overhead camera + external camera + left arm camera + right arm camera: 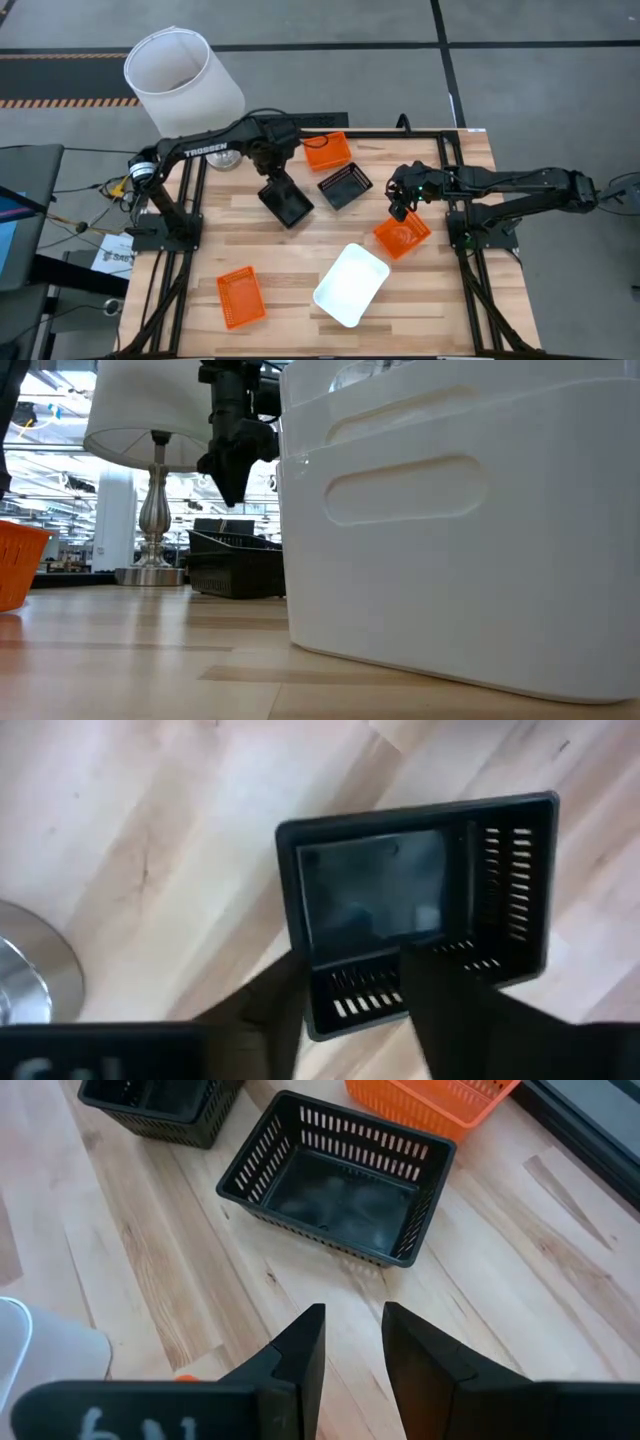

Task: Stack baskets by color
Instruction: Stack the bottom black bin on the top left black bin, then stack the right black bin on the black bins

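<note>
Fingers [420, 1010] of the left arm stand parted over a black basket [415, 910] on the bench [180, 840]: light, stiff, slotted plastic, probably best pinched at a side wall.

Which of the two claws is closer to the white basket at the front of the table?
The right. The right gripper hangs beside an orange basket, just behind the white basket. The left gripper is farther back, over a black basket.

Grey floor [330, 25] with dark seams, white-shaded lamp [182, 72], bright ceiling lights [45, 405] beyond.
</note>
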Robot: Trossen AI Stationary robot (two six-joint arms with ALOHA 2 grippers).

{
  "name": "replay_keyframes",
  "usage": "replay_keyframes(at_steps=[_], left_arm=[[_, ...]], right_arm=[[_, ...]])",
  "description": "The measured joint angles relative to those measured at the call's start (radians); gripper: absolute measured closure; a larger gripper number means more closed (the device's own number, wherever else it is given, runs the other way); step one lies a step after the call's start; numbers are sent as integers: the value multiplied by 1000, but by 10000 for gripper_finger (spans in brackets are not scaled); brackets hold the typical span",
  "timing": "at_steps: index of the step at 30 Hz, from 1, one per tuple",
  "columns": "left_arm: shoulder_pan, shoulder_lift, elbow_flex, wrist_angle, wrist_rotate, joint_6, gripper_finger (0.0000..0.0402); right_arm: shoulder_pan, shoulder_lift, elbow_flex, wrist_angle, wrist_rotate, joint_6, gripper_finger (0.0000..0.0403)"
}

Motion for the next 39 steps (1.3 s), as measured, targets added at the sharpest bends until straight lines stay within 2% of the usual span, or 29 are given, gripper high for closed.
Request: replay_keyframes(at_steps=[5,6,11,20,24,28,34,39], left_arm=[[20,6,-15,70,-26,-3,377],[28,6,-27,97,-9,-11,389],[67,7,-105,133,29,-26,399],[79,7,-259,199,56,-50,401],[81,5,-251,171,55,-55,401],[54,-21,-184,181,55,-80,401],[-27,-29,-98,420,-27,-77,393],[-95,-19,-97,624,-49,-52,332]], right_arm=[[0,0,0,0,0,-7,278],[0,0,0,-1,0,-7,278],[0,0,0,-5,0,-10,278],[0,0,0,-16,0,-10,278],[0,0,0,-19,0,-10,278],[0,0,0,-19,0,-10,278],[0,0,0,-20,0,-10,278],[0,0,0,-21,0,-9,278]])
